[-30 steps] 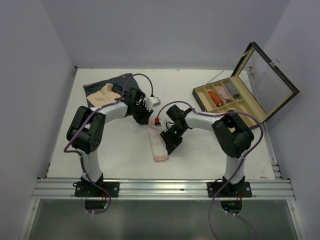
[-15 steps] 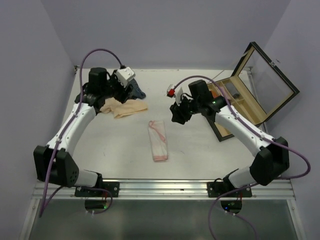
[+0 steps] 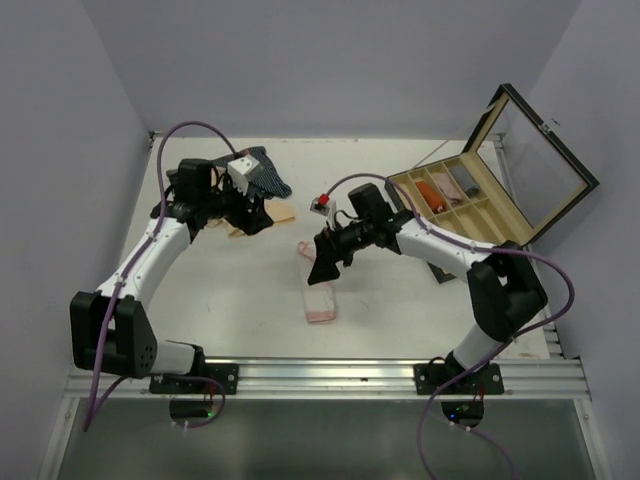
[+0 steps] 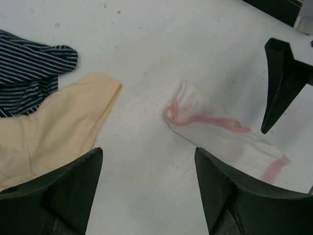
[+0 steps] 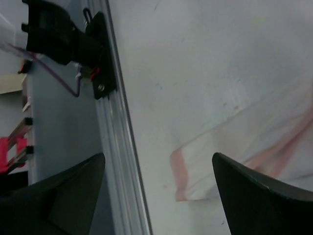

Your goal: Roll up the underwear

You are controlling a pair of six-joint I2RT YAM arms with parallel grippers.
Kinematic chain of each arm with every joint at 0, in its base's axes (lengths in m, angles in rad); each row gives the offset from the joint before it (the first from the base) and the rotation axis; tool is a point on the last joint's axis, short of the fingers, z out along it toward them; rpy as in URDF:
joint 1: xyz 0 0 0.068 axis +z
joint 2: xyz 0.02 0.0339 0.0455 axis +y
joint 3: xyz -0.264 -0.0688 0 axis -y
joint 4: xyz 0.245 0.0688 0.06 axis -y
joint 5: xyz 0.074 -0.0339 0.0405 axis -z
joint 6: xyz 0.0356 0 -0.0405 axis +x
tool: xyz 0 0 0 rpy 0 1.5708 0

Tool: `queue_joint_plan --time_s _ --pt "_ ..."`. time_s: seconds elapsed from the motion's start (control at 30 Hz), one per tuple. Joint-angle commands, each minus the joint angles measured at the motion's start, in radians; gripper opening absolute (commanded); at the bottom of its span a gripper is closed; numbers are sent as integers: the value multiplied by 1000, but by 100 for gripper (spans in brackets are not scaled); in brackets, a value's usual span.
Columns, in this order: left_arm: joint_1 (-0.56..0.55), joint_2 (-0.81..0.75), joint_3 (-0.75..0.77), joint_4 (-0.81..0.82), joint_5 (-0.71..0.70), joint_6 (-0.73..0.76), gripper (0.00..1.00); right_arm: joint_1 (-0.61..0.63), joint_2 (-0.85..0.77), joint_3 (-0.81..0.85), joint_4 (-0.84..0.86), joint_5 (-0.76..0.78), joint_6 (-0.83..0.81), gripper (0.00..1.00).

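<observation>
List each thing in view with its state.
pink-and-white underwear, folded into a strip, lying flat, not rolled
beige underwear, loose, not rolled
navy striped underwear, crumpled, not rolled
wooden box, lid open
left claw, open, empty
right claw, open, empty

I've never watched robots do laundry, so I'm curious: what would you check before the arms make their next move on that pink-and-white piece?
1. Is the right gripper open and empty: ok.
2. Is the left gripper open and empty: ok.
3. Does the pink-and-white garment lie as a flat strip, not yet rolled: ok.
4. Is the right gripper above that strip: ok.
5. Is it in contact with the cloth: no.
6. Do the beige garment and the navy garment lie apart from the strip: ok.
</observation>
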Motion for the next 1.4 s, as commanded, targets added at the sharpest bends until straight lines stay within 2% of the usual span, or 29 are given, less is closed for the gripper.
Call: queue_joint_plan --time_s 0.0,0.07,0.1,0.3,0.53,0.63,0.73,0.83,0.97,1.17,1.37 --pt "28 -159 -97 6 120 -78 79 71 -52 -146 356 -142 379 95" --pt "28 -185 -136 -9 132 -78 77 82 -26 -203 467 -142 490 91" --pt "28 -197 -163 -18 140 -72 75 82 -15 -267 572 -142 580 86" --pt "28 -199 -229 -21 125 -87 68 71 118 -401 775 -58 731 73" --pt "28 -189 -252 -6 77 -70 67 11 296 -410 828 -17 812 63" --pt "28 -186 -252 -43 105 -20 66 10 295 -400 888 -56 863 57" --pt "28 -206 -268 -84 169 103 57 13 191 -378 958 -63 939 56" --pt "28 -232 -295 -109 227 203 54 17 95 -341 942 -57 952 56" --pt "28 -208 -315 -109 240 218 51 17 87 -312 908 -21 929 54" --pt "28 -174 -295 -74 237 190 47 14 271 -311 937 -7 892 48" --pt "15 -170 -295 -116 221 325 44 13 407 -311 989 -10 863 44"
